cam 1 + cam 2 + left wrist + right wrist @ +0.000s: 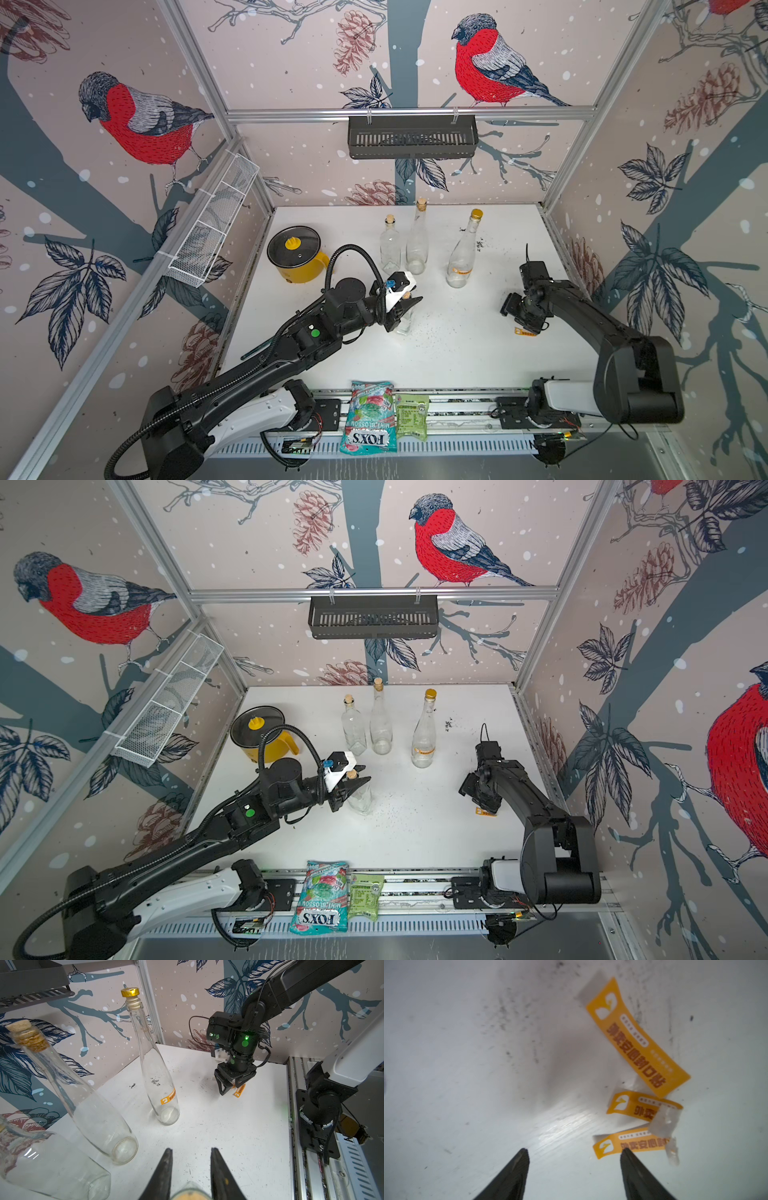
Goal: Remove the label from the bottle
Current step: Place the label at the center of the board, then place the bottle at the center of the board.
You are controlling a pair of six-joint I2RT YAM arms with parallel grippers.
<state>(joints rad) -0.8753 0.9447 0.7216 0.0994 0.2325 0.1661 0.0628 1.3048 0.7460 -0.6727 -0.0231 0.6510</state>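
In both top views my left gripper [409, 305] is clenched on the neck of the small bottle [404, 323], upright on the white table [457, 365]. Behind stand a yellow pot [297, 255] and the gold-capped bottle [462, 249]; walls [311, 166] with painted birds close the room.

In the left wrist view the gold-capped bottle carries an orange label [168, 1097] near its base.

In the right wrist view my right gripper [574, 1152] is released, holding nothing, above three peeled labels [637, 1036] on the scuffed surface. I judge the drop is done; next I must rise and reach the labelled bottle without knocking it.
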